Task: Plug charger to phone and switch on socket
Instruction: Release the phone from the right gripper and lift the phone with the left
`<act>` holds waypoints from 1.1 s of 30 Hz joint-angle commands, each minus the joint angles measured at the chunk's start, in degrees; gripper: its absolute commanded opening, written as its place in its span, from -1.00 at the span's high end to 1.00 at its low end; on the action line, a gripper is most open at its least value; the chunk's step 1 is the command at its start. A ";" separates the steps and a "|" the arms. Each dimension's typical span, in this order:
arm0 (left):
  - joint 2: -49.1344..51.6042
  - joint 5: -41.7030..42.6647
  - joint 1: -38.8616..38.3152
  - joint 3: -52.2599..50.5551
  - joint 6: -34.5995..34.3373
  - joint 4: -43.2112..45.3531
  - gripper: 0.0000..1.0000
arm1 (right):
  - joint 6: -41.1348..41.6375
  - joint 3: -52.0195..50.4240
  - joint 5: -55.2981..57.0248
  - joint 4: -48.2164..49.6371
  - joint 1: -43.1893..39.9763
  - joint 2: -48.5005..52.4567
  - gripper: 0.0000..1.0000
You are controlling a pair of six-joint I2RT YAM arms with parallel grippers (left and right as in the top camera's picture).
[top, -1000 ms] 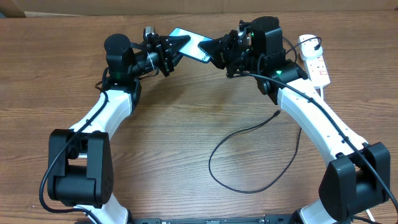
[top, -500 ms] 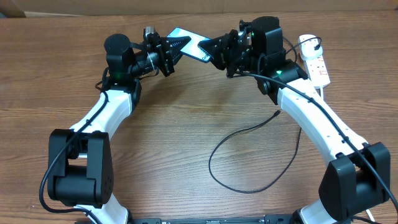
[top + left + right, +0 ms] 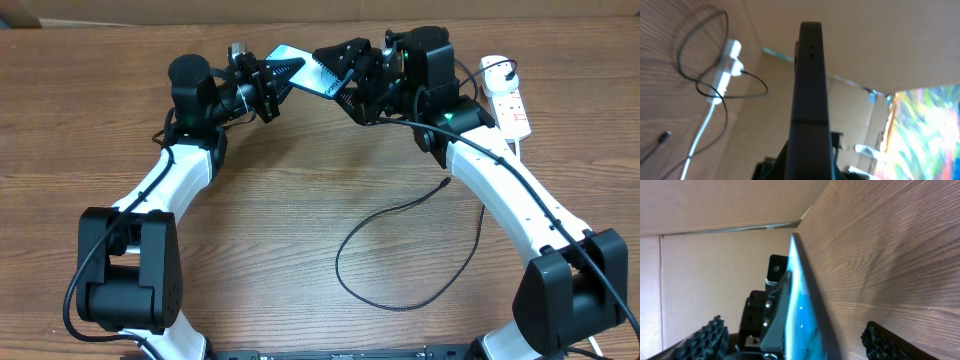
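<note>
A: Overhead, the socket point(image 3: 505, 95) is seen far right; the phone point(image 3: 298, 58) is clamped far centre by the left gripper point(image 3: 290, 70).

B: The right gripper point(image 3: 340, 77) is spread wide around it, ribbed pads point(image 3: 707, 337) shown wrist-side. The charger point(image 3: 400, 207) is looped near right.

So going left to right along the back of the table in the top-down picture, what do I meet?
You meet the left gripper, phone, right gripper, then socket.

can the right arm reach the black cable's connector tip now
Probably yes: the right gripper is open, and the small black connector tip lies uncovered on the wooden table beside that arm.
</note>
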 commanded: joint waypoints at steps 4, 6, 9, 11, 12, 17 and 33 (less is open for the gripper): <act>-0.04 -7.39 0.55 0.37 14.47 -8.44 0.91 | -4.55 1.53 4.20 -2.95 -0.61 -1.31 -0.75; -0.04 -8.50 1.01 0.37 19.45 -10.27 0.92 | -4.81 1.53 7.41 -5.79 -1.05 -1.31 -0.76; -0.04 -8.81 1.75 0.37 28.04 -10.27 0.92 | -7.65 1.53 12.96 -10.08 -2.14 -1.31 -0.81; -0.04 -6.75 2.08 0.39 32.15 -9.09 0.92 | -9.38 1.53 16.00 -13.22 -3.23 -1.31 -0.82; -0.04 -5.53 2.14 0.39 33.97 -7.72 0.92 | -9.46 1.53 16.65 -14.62 -3.85 -1.31 -0.84; -0.15 0.17 2.25 2.29 42.75 -3.26 0.92 | -13.38 1.53 18.12 -20.35 -8.59 -1.31 -0.86; -0.15 -24.81 -1.53 37.22 88.30 -71.34 0.92 | -24.50 1.53 30.75 -33.94 -14.36 -1.31 -1.00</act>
